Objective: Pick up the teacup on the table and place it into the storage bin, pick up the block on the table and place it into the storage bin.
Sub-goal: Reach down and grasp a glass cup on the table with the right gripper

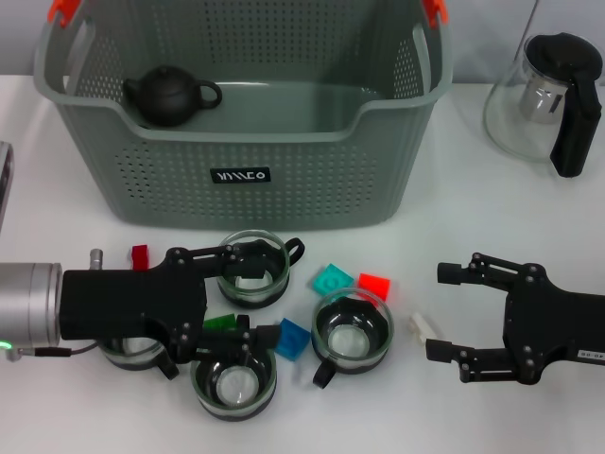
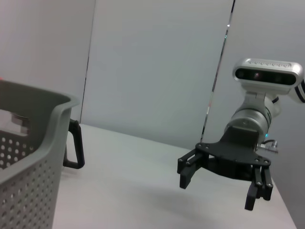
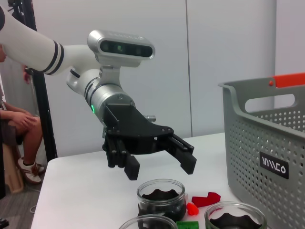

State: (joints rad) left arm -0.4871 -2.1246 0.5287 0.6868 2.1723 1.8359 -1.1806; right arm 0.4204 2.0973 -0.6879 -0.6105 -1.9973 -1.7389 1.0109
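Nearest to you, the left gripper (image 1: 248, 302) hangs wide open and empty over the glass teacups (image 1: 234, 383). Your right gripper (image 1: 452, 312) is open too, holding nothing, near the storage bin (image 1: 248, 180).

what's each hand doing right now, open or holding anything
Left hand: open, empty, above the teacups.
Right hand: open, empty, over the table.

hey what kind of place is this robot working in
Probably a robotics lab or test room: a plain white table staged with glass teacups, coloured blocks and a storage bin, bare grey walls, and a seated person off to the side.
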